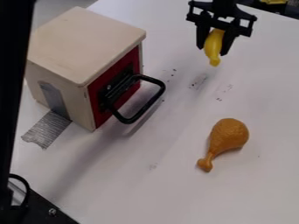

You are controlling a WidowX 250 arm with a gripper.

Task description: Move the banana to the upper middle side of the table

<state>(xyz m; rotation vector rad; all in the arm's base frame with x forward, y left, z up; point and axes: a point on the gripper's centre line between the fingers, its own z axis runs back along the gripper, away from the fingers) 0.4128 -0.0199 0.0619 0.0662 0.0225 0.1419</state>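
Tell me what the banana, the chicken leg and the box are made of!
The banana looks like smooth plastic or rubber, from its even yellow skin. The chicken leg is probably plastic or rubber too, its orange-brown surface bumpy and faintly shiny. The box seems wooden: pale, dull, flat boards, with a red front.

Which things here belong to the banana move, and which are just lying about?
Part of the job:
- banana, held in the gripper
- table, whose upper middle side is the destination

Just lying about:
- drumstick, right of the box
- wooden box with a red front and black handle
- grey tape at the box's base
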